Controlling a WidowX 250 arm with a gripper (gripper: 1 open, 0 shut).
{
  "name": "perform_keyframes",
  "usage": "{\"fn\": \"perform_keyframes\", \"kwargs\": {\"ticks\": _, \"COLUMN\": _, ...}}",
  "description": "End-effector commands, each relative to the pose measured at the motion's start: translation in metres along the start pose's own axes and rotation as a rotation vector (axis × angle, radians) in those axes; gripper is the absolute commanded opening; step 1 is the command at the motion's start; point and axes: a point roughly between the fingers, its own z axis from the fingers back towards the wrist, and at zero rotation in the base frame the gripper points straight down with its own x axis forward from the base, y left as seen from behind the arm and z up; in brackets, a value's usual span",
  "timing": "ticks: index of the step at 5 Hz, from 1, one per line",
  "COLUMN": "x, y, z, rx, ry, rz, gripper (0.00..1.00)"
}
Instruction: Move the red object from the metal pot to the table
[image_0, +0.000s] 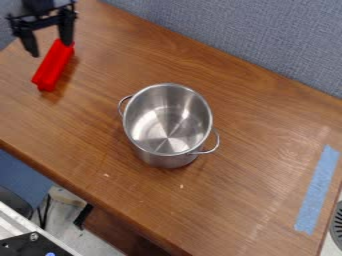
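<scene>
Red block (54, 66) flat on wooden table (241, 110); metal pot (168, 122) upright, empty.

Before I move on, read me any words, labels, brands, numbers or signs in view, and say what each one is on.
No readable text anywhere in this view.
Red object: no lettering shows.
Pot: no brand or number shows.
Blue tape: no writing shows.
Any tiny print would be too small to read.
</scene>
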Motion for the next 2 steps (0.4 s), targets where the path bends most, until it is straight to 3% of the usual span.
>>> {"fn": "perform_keyframes", "kwargs": {"ticks": 1, "x": 0.0135, "y": 0.0017, "z": 0.0446, "rx": -0.038, "ry": -0.095, "rz": -0.046, "gripper": 1.00}}
{"fn": "perform_keyframes", "kwargs": {"ticks": 2, "x": 0.0210, "y": 0.0023, "z": 0.0498, "rx": -0.003, "ry": -0.107, "rz": -0.111, "gripper": 1.00}}
